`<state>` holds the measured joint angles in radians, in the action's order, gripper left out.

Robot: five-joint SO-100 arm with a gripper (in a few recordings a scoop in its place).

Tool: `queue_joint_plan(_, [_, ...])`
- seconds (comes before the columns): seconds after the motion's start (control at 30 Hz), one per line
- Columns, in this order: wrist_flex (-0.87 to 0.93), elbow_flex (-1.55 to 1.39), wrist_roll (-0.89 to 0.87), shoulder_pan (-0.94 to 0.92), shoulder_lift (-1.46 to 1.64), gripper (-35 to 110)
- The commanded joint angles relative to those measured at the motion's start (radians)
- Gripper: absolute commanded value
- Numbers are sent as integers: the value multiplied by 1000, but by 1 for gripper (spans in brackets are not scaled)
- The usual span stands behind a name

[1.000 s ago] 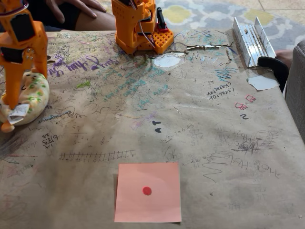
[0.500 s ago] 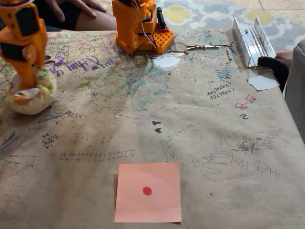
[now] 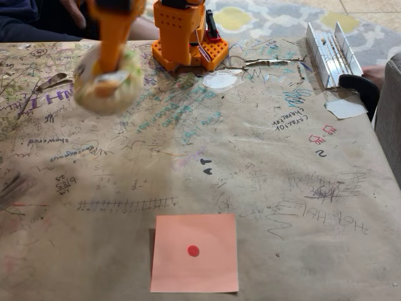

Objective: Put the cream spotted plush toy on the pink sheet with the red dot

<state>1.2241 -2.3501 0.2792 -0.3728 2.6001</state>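
Seen from a fixed view looking down a scribbled brown-paper surface. Upper left: an orange gripper hanging from above, jaws clamped on the cream spotted plush toy — round, pale yellow with green and orange flecks, blurred by motion. Toy apparently clear of the paper, up in the air rather than resting, with an orange finger running down across its front and a white tag just beneath that finger. Held from the top, most likely so that the soft body can hang free and be carried across without dragging over the paper.

Near the bottom edge, slightly left of centre: the pink sheet with the red dot, flat and square, nothing on it, the dot marking its middle. Well apart from the toy — a long diagonal stretch of bare scrawled paper between them. Judged from this: carry under way, placement not yet done.

At the top centre, the arm's orange base standing at the far edge. To the right, a ridged metal rail and a scrap of white paper, both off the likely path. Behind the far edge, part of a seated person in dark clothing.
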Motion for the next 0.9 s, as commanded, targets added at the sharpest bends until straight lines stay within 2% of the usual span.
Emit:
queue_joint_plan(0.0, [97,-18,-23,117,359,0])
queue_joint_plan(0.1, [164,-43,-43,199,526,0])
queue_joint_plan(0.4, [163,-35,-77,334,770,0])
queue_joint_plan(0.87, [199,107,-120,448,772,0])
